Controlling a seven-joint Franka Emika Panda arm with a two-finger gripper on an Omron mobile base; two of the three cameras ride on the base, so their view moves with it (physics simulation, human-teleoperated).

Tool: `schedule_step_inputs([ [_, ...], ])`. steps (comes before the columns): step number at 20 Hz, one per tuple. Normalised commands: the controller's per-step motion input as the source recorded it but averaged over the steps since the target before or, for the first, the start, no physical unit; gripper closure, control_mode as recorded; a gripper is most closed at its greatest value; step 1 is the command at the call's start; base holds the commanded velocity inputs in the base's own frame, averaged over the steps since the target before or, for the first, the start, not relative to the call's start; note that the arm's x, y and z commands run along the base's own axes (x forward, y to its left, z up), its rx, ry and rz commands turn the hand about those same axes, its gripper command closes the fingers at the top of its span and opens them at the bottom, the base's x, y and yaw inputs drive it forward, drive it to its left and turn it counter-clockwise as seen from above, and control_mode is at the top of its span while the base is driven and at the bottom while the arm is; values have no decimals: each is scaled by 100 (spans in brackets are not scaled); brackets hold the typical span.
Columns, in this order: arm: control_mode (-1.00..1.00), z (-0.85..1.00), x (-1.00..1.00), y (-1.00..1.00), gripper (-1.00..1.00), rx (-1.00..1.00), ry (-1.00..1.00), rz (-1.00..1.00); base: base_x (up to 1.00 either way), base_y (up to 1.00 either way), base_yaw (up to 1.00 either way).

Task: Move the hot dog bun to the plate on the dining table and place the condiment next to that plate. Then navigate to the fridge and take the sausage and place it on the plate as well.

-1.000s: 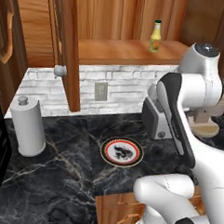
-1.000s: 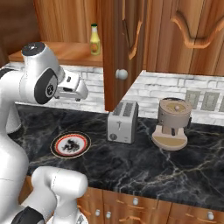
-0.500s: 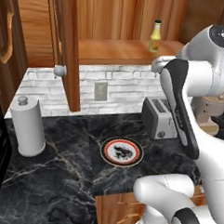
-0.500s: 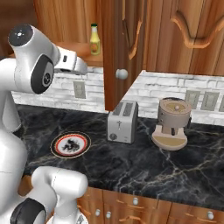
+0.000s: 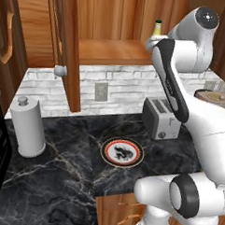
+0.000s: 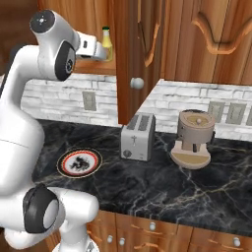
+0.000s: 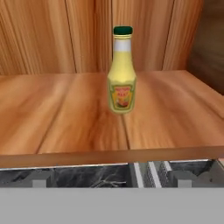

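Since the condiment (image 7: 121, 70) stands upright on the open cabinet shelf (image 7: 61, 118), just ahead of your wide-open gripper (image 6: 101, 51), I'd say grab the yellow body, not the cap; looks light, rigid, tippy.

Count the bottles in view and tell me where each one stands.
1. The condiment bottle stands upright on the wooden cabinet shelf, above the toaster. Others may sit hidden behind the open cabinet door.

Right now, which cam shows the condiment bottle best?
Hand view: the condiment stands upright on the wooden shelf, whole, label facing the camera. The left base view shows just its top, behind the arm.
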Motion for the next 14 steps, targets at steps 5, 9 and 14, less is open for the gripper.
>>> schedule_step_inputs([
  [5, -100, 16, 85, -14, -100, 0, -1, 0, 0, 0, 0],
  [9, -100, 19, 50, -5, -100, 0, -9, 0, 0, 0, 0],
  [14, -100, 12, 57, 0, -100, 0, -7, 0, 0, 0, 0],
])
